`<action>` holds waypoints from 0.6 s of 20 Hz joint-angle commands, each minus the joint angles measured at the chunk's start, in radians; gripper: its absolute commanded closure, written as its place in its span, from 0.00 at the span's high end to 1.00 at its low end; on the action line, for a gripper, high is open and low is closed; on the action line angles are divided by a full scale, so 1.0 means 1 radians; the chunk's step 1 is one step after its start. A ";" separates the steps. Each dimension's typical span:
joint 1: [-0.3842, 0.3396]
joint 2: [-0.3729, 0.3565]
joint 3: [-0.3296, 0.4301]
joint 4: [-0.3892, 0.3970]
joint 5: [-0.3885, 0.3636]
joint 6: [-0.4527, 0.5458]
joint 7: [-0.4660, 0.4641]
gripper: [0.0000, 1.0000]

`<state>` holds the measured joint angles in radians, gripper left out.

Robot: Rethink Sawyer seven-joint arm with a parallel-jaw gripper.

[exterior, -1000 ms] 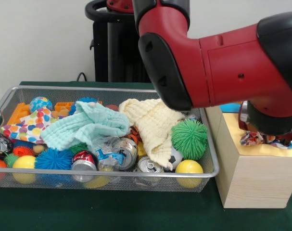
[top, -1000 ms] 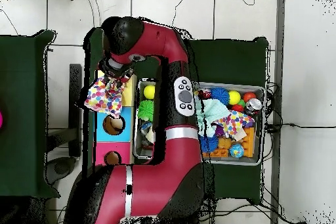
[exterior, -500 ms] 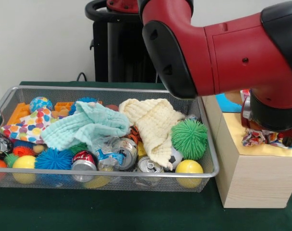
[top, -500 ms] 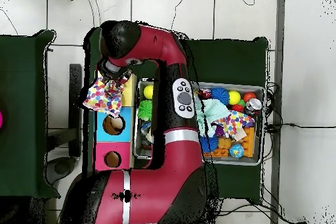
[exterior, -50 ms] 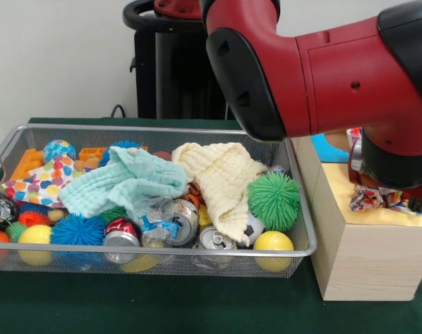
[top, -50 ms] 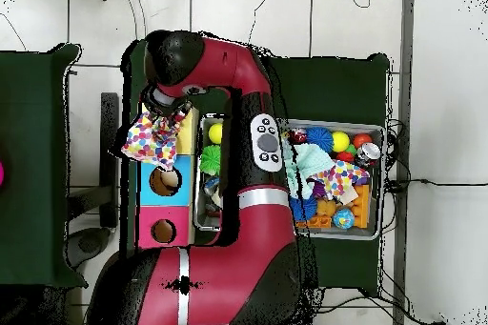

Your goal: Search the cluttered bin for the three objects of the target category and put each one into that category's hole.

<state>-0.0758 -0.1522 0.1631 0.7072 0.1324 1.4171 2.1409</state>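
My gripper (top, -50 ms: 158, 113) is over the yellow section (top, -50 ms: 189, 132) of the wooden hole box (exterior, -50 ms: 356, 259), shut on a polka-dot cloth (top, -50 ms: 146, 140). That cloth spreads over the box's outer edge, and a crumpled part of it (exterior, -50 ms: 367, 200) rests on the yellow top. In the front view the arm hides the gripper itself. Three more cloths lie in the wire bin (exterior, -50 ms: 162, 129): a mint one (exterior, -50 ms: 124, 181), a cream one (exterior, -50 ms: 221, 177) and a second polka-dot one (exterior, -50 ms: 40, 182). The blue section's hole (top, -50 ms: 165, 181) and the pink section's hole (top, -50 ms: 163, 231) are uncovered.
Among the cloths the bin holds drink cans (exterior, -50 ms: 179, 219), a green spiky ball (exterior, -50 ms: 274, 200), blue spiky balls (exterior, -50 ms: 77, 229), yellow balls (exterior, -50 ms: 273, 242) and orange blocks (exterior, -50 ms: 26, 163). The arm's bulky links span the bin's end nearest the box. The box touches the bin's side.
Between one second and half a second ago the arm shifted slightly sideways, taking the polka-dot cloth a little with it. Since then nothing has moved.
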 commanded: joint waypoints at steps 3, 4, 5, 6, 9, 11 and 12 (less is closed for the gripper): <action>-0.035 0.032 0.032 0.026 -0.026 0.031 0.005 1.00; -0.032 0.037 0.023 0.004 -0.033 0.118 0.014 1.00; -0.034 0.023 0.021 0.020 -0.031 0.140 0.014 1.00; -0.034 0.018 0.018 0.019 -0.033 0.159 0.014 1.00; -0.037 -0.018 0.001 0.031 -0.041 0.215 0.017 1.00; -0.045 -0.041 0.000 0.013 -0.038 0.244 0.021 1.00; -0.048 -0.054 0.001 0.012 -0.036 0.253 0.020 1.00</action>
<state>-0.0785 -0.1582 0.1632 0.7003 0.1274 1.5260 2.1409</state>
